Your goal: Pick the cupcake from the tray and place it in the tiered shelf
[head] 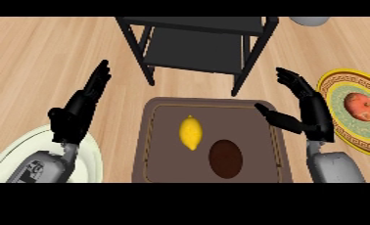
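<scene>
Cupcake [225, 158], dark brown and round from above, sits in the tray [160, 141], right of the lemon [190, 132]. Right hand [307, 114] is nearer, just off the tray's right edge, fingers spread, thumb pointing in; cupcake lies down-left of it. Left hand [80, 109] is raised straight-fingered by the white plate, well left of the tray. Tiered shelf [198, 43] stands behind.

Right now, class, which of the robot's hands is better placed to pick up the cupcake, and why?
The right hand. The cupcake sits in the right half of the tray, and the right hand is open just beside the tray's right edge. The left hand is farther off, with the lemon in between.
</scene>
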